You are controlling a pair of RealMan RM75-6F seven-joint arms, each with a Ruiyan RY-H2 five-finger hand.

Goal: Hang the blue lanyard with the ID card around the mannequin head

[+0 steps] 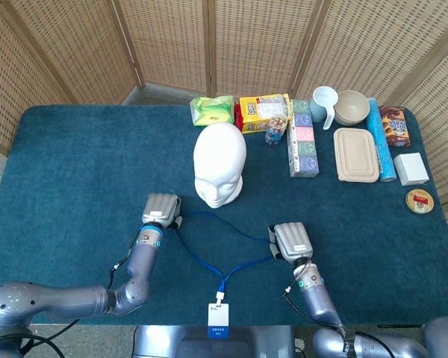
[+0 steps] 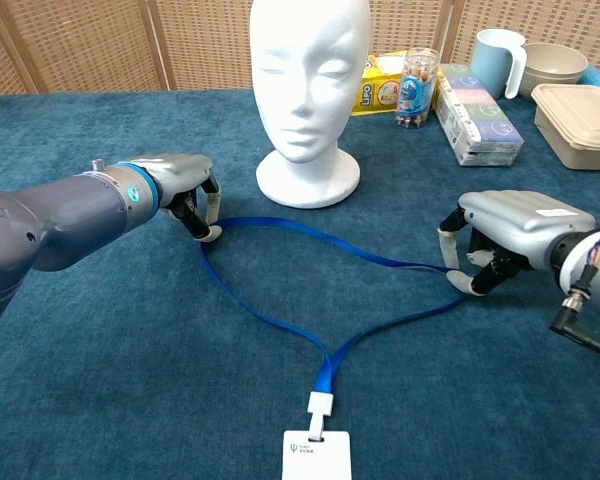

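Note:
The white mannequin head (image 1: pixel 219 160) (image 2: pixel 308 70) stands upright at the table's middle. In front of it the blue lanyard (image 1: pixel 222 282) (image 2: pixel 323 372) lies on the cloth as a wide loop. Its white ID card (image 1: pixel 218 316) (image 2: pixel 317 455) rests at the near edge. My left hand (image 1: pixel 160 210) (image 2: pixel 185 190) curls its fingers around the loop's left end, left of the head's base. My right hand (image 1: pixel 293 240) (image 2: pixel 510 235) pinches the loop's right end against the cloth. Where each hand meets the strap is partly hidden by its fingers.
Along the back stand snack bags (image 1: pixel 263 112), a small jar (image 1: pixel 276 130), a long carton (image 1: pixel 303 139), a cup (image 1: pixel 322 104), a bowl (image 1: pixel 352 107), a lidded box (image 1: pixel 356 154) and a blue tube (image 1: pixel 381 139). Wicker screens close off the rear.

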